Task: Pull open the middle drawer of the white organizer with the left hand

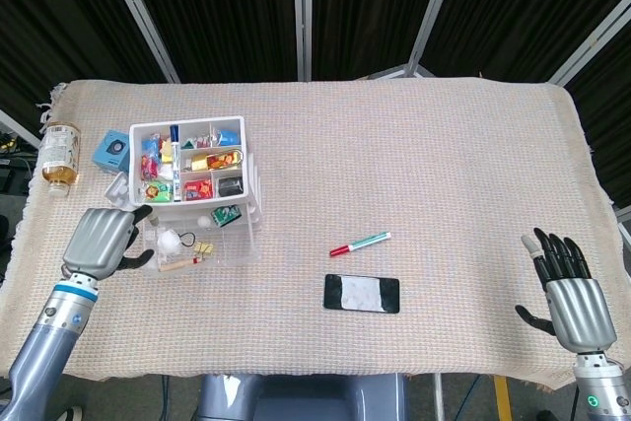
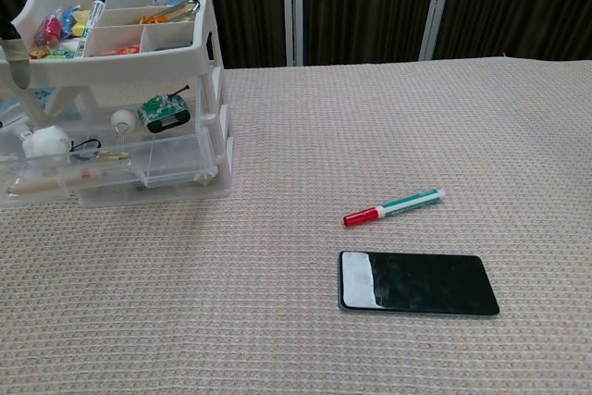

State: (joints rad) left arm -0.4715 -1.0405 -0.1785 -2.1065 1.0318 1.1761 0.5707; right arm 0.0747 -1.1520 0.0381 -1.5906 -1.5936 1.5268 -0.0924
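White organizer (image 1: 195, 179) sits near the left edge of the tabletop (image 1: 414, 165), toward the far-left corner. Its top tray is full of small coloured items and a blue-capped pen. Middle drawer (image 1: 192, 240) is pulled out toward the near edge, clear plastic, with a white ball-like thing, clips and a stick-like item inside; a small green toy (image 2: 165, 110) sits at the back of it in the chest view.

Left hand (image 1: 102, 240) is at the left side of the open drawer, just beside its front corner, fingers curled in. Whether the fingertips touch the drawer or grip anything, cannot tell. In the chest view only a sliver of it shows at the left frame edge.

Right hand (image 1: 570, 293) is near the near-right corner, fingers spread and straight, holding nothing.

Red-and-green marker (image 1: 360, 244) lies mid-table toward the near edge; black phone (image 1: 362, 294) lies just nearer, apart from it. Bottle (image 1: 59, 157) stands at the left edge, small blue box (image 1: 112, 151) between it and the organizer.
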